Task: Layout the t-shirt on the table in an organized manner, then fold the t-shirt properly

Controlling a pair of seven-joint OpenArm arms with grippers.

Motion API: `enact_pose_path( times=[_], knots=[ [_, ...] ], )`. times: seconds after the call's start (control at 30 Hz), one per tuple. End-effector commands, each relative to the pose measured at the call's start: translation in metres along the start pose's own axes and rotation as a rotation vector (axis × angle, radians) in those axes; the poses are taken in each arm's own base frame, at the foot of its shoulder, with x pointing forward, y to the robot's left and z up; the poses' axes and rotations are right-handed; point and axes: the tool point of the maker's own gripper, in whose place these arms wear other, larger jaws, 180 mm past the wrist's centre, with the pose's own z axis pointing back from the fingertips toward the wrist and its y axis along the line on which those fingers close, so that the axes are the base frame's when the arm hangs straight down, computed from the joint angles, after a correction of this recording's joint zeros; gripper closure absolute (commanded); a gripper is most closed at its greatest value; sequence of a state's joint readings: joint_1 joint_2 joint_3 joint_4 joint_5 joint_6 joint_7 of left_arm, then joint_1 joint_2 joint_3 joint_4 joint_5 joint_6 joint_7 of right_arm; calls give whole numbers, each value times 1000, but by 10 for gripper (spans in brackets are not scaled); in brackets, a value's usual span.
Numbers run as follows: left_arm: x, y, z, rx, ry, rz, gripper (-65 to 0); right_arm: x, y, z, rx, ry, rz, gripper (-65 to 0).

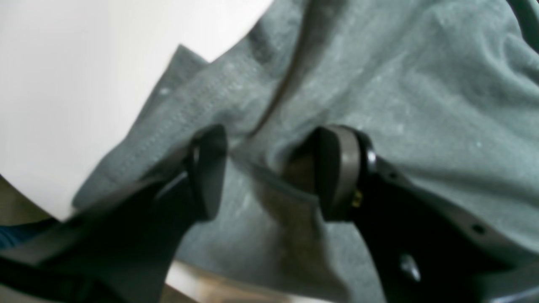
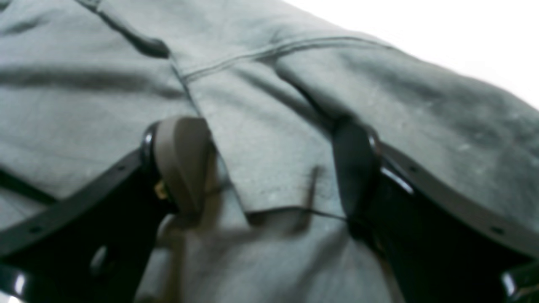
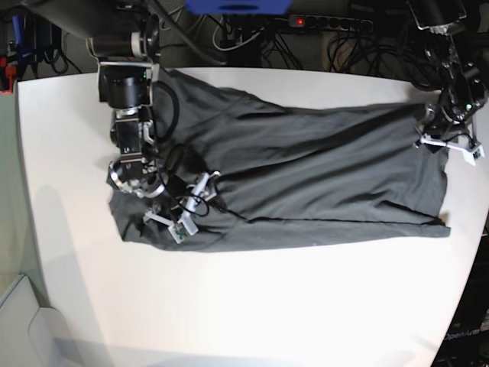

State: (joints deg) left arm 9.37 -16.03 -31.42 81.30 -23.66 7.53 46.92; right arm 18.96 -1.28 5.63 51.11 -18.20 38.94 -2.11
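In the left wrist view, the left gripper (image 1: 269, 168) stands with its jaws partly apart, both tips held above the t-shirt (image 1: 400, 92); a raised ridge of grey cloth and a fold line run up between the jaws, but whether that ridge is truly pinched cannot be told. Beyond the jaw on the left of this picture the shirt's stitched edge gives way to the bare white table (image 1: 84, 75). In the right wrist view, the right gripper (image 2: 269, 168) has its jaws spread wide and clamps nothing; a flat flap of the t-shirt (image 2: 261, 139) with a stitched seam lies between them, its lower edge just above the gap's base, and more cloth bulges past the jaw on the right, with the table (image 2: 463, 33) showing beyond it. In the base view, the t-shirt (image 3: 306, 183) lies spread lengthwise across the table (image 3: 252, 306), wrinkled, with the right gripper (image 3: 186, 205) over its one end and the left gripper (image 3: 447, 141) at the far edge of its other end.
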Motion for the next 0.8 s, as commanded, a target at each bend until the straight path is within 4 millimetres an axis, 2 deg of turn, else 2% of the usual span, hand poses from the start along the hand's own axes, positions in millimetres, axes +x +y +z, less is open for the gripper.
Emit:
enact_pose_path(
  times=[0.0,0.1,0.17,0.23,0.33,0.4,0.53,0.67,0.77],
  knots=[
    [-10,10,0,32,50,6,-343,11,-8,0,-23,-24,13,-462],
    [-10,10,0,32,50,6,-343,11,-8,0,-18,-26,15,-456],
    [-10,10,0,32,50,6,-343,10,-7,0,-13,-24,18,-411],
    [-10,10,0,32,50,6,-343,12,-3,0,6,-33,19,-326],
    [-10,10,0,32,50,6,-343,13,-3,-1,-1,-35,15,-140],
    [-10,10,0,32,50,6,-343,13,-8,-1,-28,-36,12,-64],
    [-10,10,0,33,49,5,-343,19,-13,-1,-48,-46,17,-52],
    [-10,10,0,33,49,5,-343,60,-18,-3,-63,-143,43,-51],
    [-11,9,0,32,53,2,-343,99,-26,-3,-76,-230,71,-52]
  ],
)
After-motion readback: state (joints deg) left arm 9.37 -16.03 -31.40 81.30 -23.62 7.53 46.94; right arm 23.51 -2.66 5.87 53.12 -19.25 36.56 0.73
